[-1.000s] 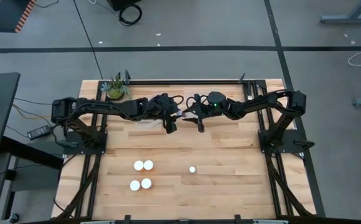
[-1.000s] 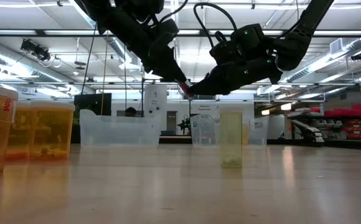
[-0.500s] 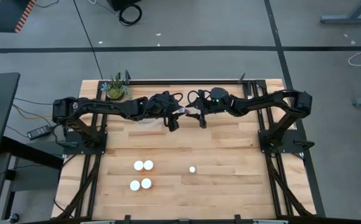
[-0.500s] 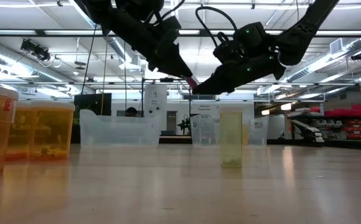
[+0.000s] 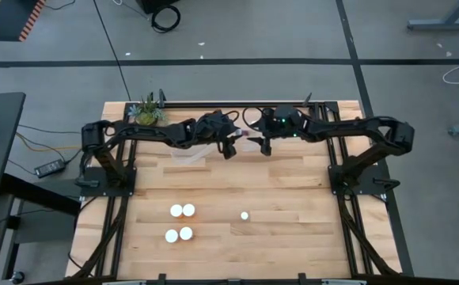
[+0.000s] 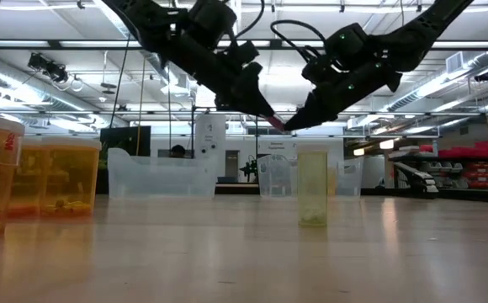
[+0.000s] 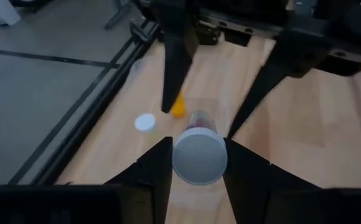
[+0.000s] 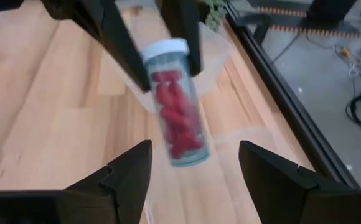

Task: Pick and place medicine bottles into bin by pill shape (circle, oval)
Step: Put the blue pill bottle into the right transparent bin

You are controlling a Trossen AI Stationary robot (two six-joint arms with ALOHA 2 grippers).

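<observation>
Holding: the left gripper (image 7: 196, 171) was clamped on a clear bottle (image 8: 175, 109) of red pills, one finger on each side just below its white cap.
Bottle position: it hung in the air over the far middle of the table (image 5: 293, 237), tilted, between the tips of the two arms and clear of the wood.
Right gripper (image 8: 193, 165): its fingers were spread wide and gripped nothing; in its own wrist view the bottle lay ahead of them, in line with the gap between them.
Arms: in the high view both reached inward from their sides and met nose to nose near the far edge; in the low view both came down from above and nearly touched at the tips.
Other bottles, near side: four wide white caps (image 5: 180, 222) stood in a tight square on the left half of the table, and one narrower cap (image 5: 244, 214) stood alone to their right, well apart from them.
Low view: orange bottles (image 6: 67, 177) stood close at the left edge, and one pale yellowish bottle (image 6: 313, 187) stood upright near the middle.
Under the left gripper: a small orange bottle (image 7: 178, 107) and a white cap (image 7: 145, 122) showed inside a second clear bin near the table's edge; I could not tell whether they touched.
Bin: a clear bin (image 5: 187, 153) sat on the table beneath the left arm.
Plant: a small green potted plant (image 5: 146, 113) stood at the far left corner.
</observation>
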